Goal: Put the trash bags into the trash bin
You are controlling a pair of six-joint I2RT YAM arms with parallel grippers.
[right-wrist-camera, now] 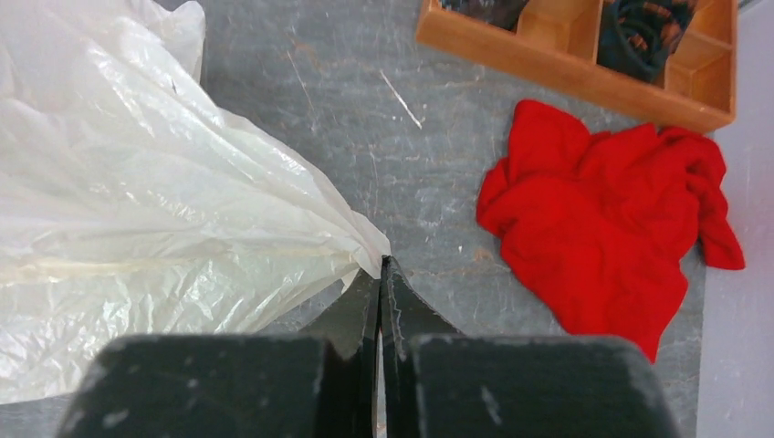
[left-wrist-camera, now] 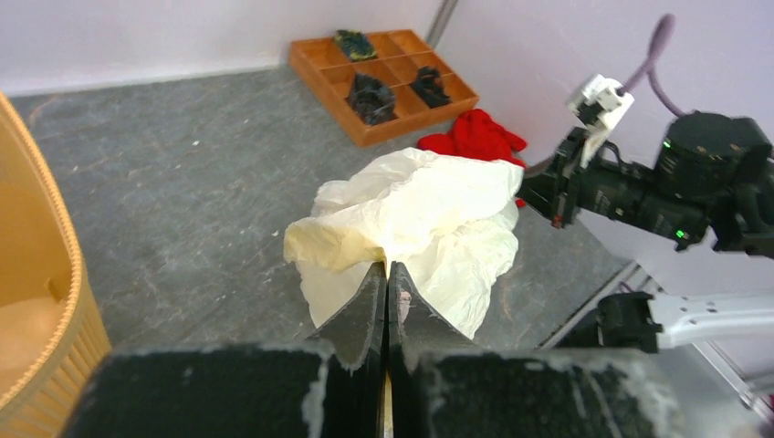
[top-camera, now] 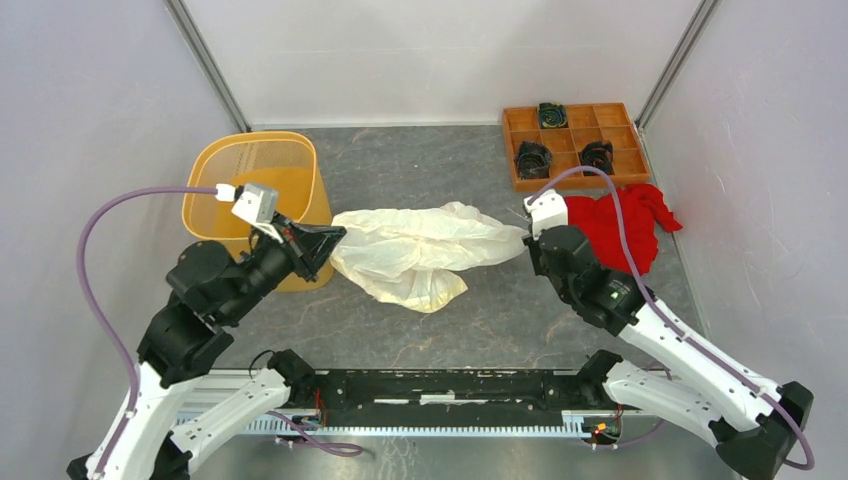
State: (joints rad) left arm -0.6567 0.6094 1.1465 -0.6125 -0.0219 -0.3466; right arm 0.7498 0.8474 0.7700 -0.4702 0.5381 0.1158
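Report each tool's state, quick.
Left tool: closed, pinching one end of the trash bag.
Right tool: closed, pinching the bag's other end.

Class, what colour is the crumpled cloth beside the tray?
The cloth is bright red, clearest in the right wrist view.

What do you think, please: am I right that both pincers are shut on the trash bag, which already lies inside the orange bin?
Not quite: the top view shows the trash bag outside the bin, stretched beside it. The left pincer and right pincer are indeed both shut on it.
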